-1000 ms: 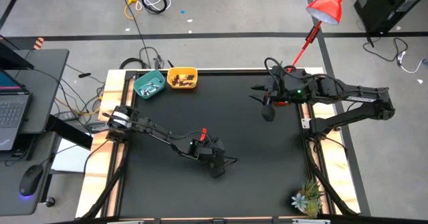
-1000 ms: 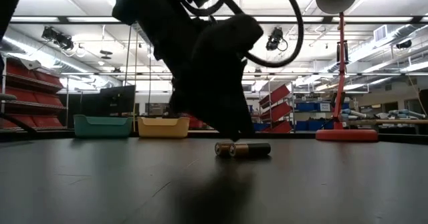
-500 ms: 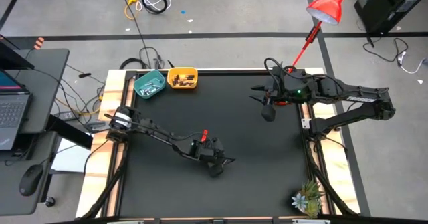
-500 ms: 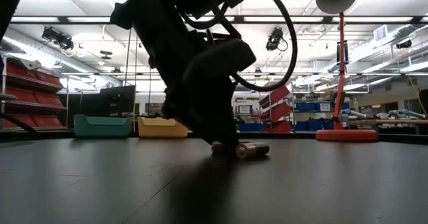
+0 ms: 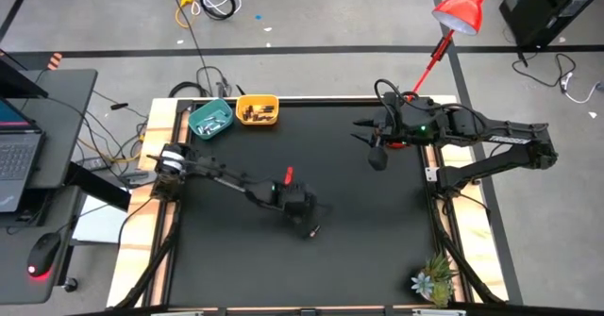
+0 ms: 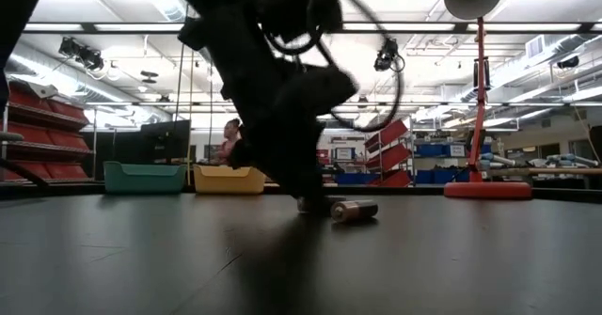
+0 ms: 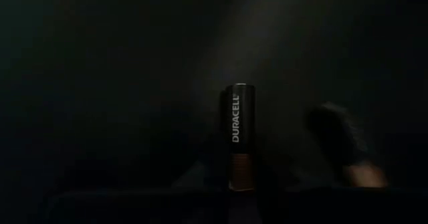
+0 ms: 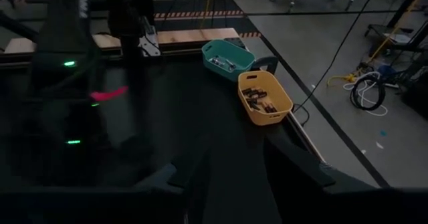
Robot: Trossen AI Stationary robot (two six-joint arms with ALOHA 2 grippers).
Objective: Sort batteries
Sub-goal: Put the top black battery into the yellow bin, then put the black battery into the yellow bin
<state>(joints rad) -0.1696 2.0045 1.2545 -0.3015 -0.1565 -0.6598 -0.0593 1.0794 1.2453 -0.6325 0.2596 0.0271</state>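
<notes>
A black battery (image 7: 239,127) with a copper-coloured end is in my left gripper (image 5: 308,222), which is shut on it low over the middle of the black table (image 5: 377,250). A second battery (image 6: 354,210) lies on the table just beside it and shows blurred in the left wrist view (image 7: 340,144). The teal bowl (image 5: 209,118) and yellow bowl (image 5: 257,109) stand at the far left corner with batteries inside. My right gripper (image 5: 377,158) hangs open above the table's far right part. My left gripper pinches the battery's copper-coloured end (image 7: 239,176) between its two fingers. The battery lies along the fingers, and its black end sticks out past the fingertips. It sits very low (image 6: 315,203). I cannot tell whether it is clear of the table.
A red lamp (image 5: 462,9) leans over the far right corner, its base (image 6: 487,189) at the table's edge. A small plant (image 5: 434,280) stands at the near right corner. A person (image 6: 229,141) shows behind the bowls. Wide bare table lies between the batteries and the bowls.
My left gripper has gone a little toward the table's far left and has turned about over the two batteries. The free battery has swung slightly on the table.
</notes>
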